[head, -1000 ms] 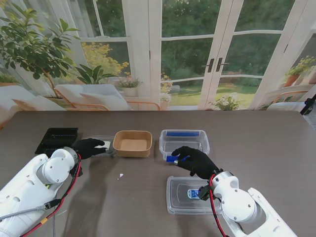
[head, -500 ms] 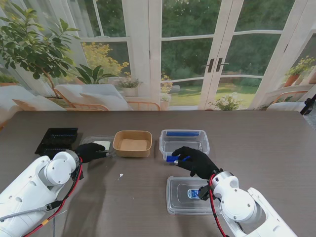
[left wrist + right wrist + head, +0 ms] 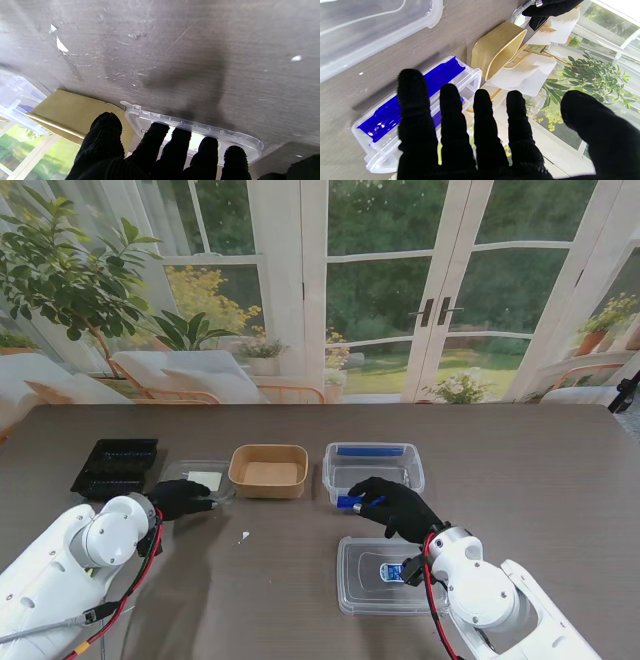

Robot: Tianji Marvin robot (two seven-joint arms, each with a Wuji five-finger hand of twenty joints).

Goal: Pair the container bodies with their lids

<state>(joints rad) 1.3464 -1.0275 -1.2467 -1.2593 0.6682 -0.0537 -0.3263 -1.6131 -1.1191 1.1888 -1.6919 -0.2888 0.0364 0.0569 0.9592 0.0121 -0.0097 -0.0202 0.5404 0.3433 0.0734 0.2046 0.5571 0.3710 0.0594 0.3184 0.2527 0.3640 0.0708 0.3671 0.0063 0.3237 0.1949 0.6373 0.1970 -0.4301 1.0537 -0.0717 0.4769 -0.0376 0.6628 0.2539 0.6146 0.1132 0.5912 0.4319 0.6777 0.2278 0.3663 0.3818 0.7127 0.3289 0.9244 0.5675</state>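
A clear rectangular body with blue clips (image 3: 373, 467) (image 3: 470, 77) stands at centre right. My right hand (image 3: 395, 507) (image 3: 482, 140) hovers open over its near edge, fingers spread. The matching clear lid (image 3: 370, 580) (image 3: 370, 30) lies flat nearer to me. A kraft paper bowl (image 3: 268, 470) (image 3: 67, 110) (image 3: 495, 52) stands in the middle. To its left lies a small clear lid (image 3: 203, 479) (image 3: 195, 126) with a white label. My left hand (image 3: 180, 498) (image 3: 160, 155) is open, its fingertips over that lid's near edge. A black tray (image 3: 115, 464) lies at far left.
A small white scrap (image 3: 243, 536) (image 3: 60, 45) lies on the dark table (image 3: 520, 480) between me and the bowl. The table's far edge runs along the window wall.
My left hand has drawn back toward me, uncovering more of the small clear lid. The right hand and the other containers have stayed where they were.
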